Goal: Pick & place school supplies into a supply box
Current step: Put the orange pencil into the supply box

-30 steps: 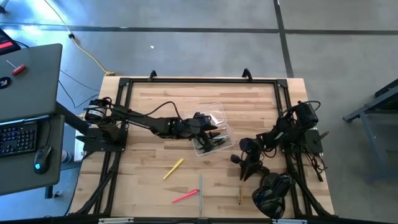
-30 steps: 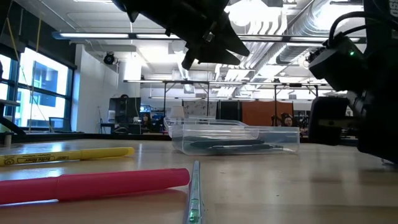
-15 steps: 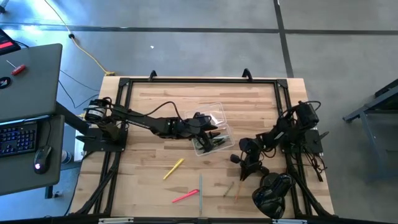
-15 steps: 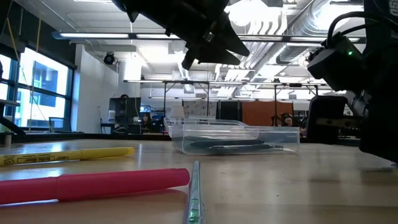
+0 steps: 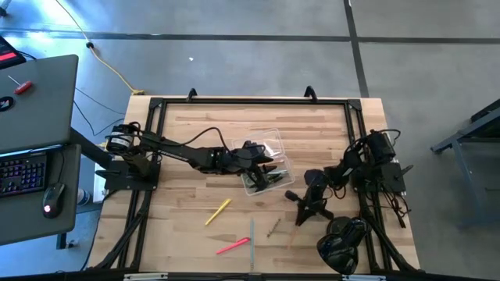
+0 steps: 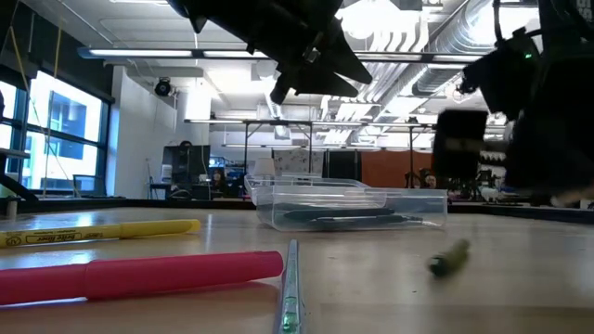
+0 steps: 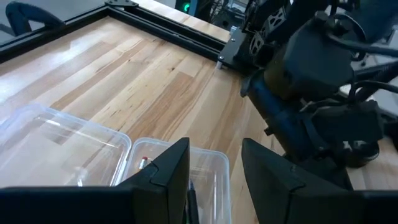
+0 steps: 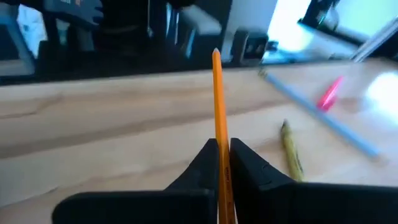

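A pale wooden desk (image 5: 203, 125) framed in black rails stands on a grey concrete floor, with a laptop stand just off its left edge. From above, the small clear plastic rectangular supply box (image 5: 262, 161) sits near the desk's middle with a few dark supplies already inside, and the left tool (image 5: 269, 165) hovers over it, jaws spread and holding nothing. The right tool (image 5: 299, 218) is near the front right corner, closed on a thin orange pencil (image 5: 291, 234). Left to place, by my reading: a yellow pen (image 5: 218, 211), a pink pen (image 5: 233, 246), a slim light blue pencil (image 5: 251, 236) and a short brown pencil (image 5: 273, 229), all loose along the front edge; roughly half the job remains. A bulky black object (image 5: 341, 244) sits at the front right corner, close to the right arm. At desk level, the yellow, pink and blue items lie nearest the camera, the brown pencil (image 6: 448, 258) to their right, the box (image 6: 350, 206) beyond. The left wrist view shows its spread fingers (image 7: 168, 171) above the box (image 7: 68, 143), so that arm may block the drop. The right wrist view shows the orange pencil (image 8: 218, 99) pinched upright.
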`<state>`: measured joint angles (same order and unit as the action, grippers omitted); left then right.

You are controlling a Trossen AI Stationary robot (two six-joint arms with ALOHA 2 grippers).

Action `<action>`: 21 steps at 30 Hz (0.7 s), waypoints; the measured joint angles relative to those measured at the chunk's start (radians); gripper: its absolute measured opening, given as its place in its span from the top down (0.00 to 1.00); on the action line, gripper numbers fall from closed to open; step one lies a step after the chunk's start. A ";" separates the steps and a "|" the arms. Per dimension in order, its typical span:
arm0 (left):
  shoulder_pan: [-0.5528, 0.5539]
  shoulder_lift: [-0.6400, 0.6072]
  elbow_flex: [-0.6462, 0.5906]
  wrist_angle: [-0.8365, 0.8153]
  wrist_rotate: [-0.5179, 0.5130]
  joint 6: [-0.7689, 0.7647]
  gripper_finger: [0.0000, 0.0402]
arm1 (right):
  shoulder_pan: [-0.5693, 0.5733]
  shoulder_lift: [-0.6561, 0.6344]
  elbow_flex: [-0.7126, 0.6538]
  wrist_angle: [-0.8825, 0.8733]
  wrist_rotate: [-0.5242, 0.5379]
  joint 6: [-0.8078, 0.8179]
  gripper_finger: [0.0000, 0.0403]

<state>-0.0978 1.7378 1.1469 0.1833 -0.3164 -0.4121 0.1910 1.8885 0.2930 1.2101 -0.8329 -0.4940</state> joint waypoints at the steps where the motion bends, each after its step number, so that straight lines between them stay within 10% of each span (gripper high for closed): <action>1: 0.000 0.000 0.000 0.000 0.000 -0.014 0.56 | -0.005 -0.002 0.000 0.031 0.010 0.000 0.99; 13: 0.000 -0.145 0.000 -0.103 -0.016 0.000 0.56 | -0.156 -0.165 0.001 0.090 0.578 0.080 0.99; 21: 0.000 -0.261 0.001 -0.149 -0.087 0.118 0.56 | -0.219 -0.233 0.102 -0.311 0.631 0.045 0.99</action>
<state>-0.0975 1.4770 1.1481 0.0339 -0.4036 -0.2944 -0.0278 1.6554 0.3952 0.8993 -0.2021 -0.4488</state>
